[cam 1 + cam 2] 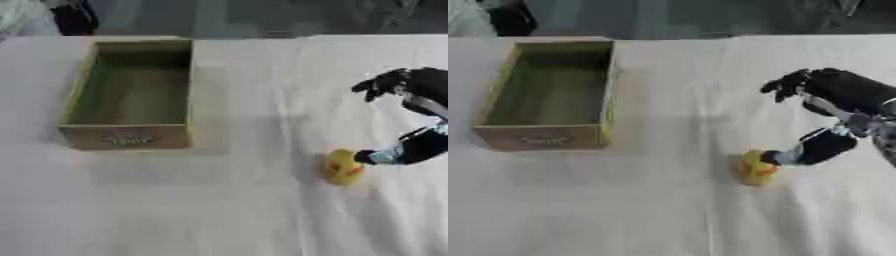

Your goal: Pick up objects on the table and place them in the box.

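Observation:
A small yellow rounded object (343, 169) lies on the white cloth, right of centre. My right hand (842, 92) reaches in from the right edge, just above and to the right of it. The thumb (811, 149) points down-left and its tip touches or nearly touches the object's right side. The fingers (785, 84) stretch out to the left, well above the object and apart from it, so the hand is open and holds nothing. The open wooden box (127, 136) stands at the upper left and looks empty. My left hand shows in neither view.
A white cloth (219, 210) with a few creases covers the whole table. The table's far edge runs just behind the box, with dark shapes (74, 17) beyond it at the upper left.

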You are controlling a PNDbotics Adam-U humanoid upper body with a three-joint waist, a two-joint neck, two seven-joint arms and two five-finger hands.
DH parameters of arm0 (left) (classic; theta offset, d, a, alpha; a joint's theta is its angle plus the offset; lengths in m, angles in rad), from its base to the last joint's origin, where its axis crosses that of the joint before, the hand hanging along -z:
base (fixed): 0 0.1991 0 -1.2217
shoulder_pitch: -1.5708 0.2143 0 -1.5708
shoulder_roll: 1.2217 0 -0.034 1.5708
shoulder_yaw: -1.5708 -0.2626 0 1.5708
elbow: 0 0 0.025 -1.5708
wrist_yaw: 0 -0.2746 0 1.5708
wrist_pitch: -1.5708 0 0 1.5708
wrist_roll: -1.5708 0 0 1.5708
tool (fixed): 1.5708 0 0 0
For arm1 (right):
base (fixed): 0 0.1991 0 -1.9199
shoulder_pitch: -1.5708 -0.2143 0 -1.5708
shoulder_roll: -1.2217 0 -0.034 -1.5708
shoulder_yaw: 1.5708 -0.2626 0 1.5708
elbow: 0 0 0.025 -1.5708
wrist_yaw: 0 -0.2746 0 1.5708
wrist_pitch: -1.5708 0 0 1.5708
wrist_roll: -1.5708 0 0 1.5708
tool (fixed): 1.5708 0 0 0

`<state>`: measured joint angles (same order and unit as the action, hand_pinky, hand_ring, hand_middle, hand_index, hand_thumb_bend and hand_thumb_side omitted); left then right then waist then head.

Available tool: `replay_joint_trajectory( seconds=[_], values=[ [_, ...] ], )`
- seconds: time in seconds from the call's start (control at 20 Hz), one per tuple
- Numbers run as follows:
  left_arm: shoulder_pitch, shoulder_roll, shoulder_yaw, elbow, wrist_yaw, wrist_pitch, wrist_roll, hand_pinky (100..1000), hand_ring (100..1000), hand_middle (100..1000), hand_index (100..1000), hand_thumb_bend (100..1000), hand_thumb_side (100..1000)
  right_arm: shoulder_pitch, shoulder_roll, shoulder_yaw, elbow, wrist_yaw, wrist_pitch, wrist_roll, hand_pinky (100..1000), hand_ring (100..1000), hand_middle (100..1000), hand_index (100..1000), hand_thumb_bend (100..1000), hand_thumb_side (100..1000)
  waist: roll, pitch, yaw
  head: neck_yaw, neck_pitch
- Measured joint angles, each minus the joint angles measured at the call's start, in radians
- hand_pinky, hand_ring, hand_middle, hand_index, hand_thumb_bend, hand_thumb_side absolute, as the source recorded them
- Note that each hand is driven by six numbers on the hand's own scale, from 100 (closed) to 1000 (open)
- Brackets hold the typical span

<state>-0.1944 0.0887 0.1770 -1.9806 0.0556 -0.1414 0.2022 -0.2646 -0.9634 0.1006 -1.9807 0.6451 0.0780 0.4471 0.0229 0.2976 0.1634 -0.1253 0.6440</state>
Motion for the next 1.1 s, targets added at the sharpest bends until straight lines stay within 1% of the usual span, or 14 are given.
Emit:
replay_joint_trajectory(
  seconds=[0.3, 0.45, 0.5, 0.65, 0.85, 0.95, 1.05, 1.1],
  values=[
    [0.0, 0.0, 0.0, 0.0, 0.0, -0.001, -0.001, 451, 511, 499, 789, 100, 966, 0.0, 0.0, 0.001, 0.0, 0.0, 0.0, 0.002, 773, 758, 679, 907, 624, 481, 0.0, 0.0, 0.001, 0.0, 0.0],
    [0.0, 0.0, 0.0, 0.0, 0.0, -0.001, -0.001, 450, 511, 499, 789, 100, 966, 0.0, 0.0, 0.004, 0.0, 0.002, -0.003, 0.007, 774, 761, 697, 912, 647, 437, 0.001, 0.0, 0.001, 0.0, 0.0],
    [0.0, 0.0, 0.0, 0.0, 0.0, -0.001, -0.001, 450, 511, 499, 789, 100, 966, 0.0, 0.0, 0.005, 0.0, 0.004, -0.005, 0.009, 775, 764, 702, 918, 660, 407, 0.001, 0.0, 0.001, 0.0, 0.0],
    [0.0, 0.0, 0.0, 0.0, 0.0, -0.001, -0.001, 450, 511, 499, 789, 100, 960, 0.001, 0.0, 0.005, 0.0, 0.012, -0.01, 0.02, 781, 778, 723, 933, 665, 369, 0.002, 0.002, 0.002, -0.001, 0.0],
    [0.0, 0.0, 0.0, 0.0, 0.0, -0.002, -0.002, 451, 512, 499, 789, 100, 965, 0.008, 0.0, 0.016, 0.0, 0.025, -0.015, 0.058, 782, 789, 726, 938, 669, 364, 0.003, 0.005, 0.003, -0.004, 0.0],
    [0.0, 0.0, 0.0, 0.0, 0.0, -0.002, -0.002, 450, 512, 499, 789, 100, 966, 0.012, 0.0, 0.027, 0.0, 0.034, -0.009, 0.083, 779, 788, 716, 933, 665, 374, 0.003, 0.005, 0.003, -0.008, 0.0],
    [0.0, 0.0, -0.001, 0.0, 0.0, -0.002, -0.004, 450, 512, 499, 789, 100, 969, 0.017, 0.0, 0.04, 0.0, 0.049, 0.004, 0.106, 773, 781, 696, 918, 691, 383, 0.003, 0.005, 0.003, -0.01, 0.0],
    [0.0, 0.0, -0.001, 0.0, 0.0, -0.002, -0.005, 450, 512, 499, 789, 100, 966, 0.019, 0.0, 0.048, 0.0, 0.057, 0.013, 0.116, 771, 778, 686, 912, 657, 397, 0.003, 0.005, 0.004, -0.01, 0.0]
  ],
)
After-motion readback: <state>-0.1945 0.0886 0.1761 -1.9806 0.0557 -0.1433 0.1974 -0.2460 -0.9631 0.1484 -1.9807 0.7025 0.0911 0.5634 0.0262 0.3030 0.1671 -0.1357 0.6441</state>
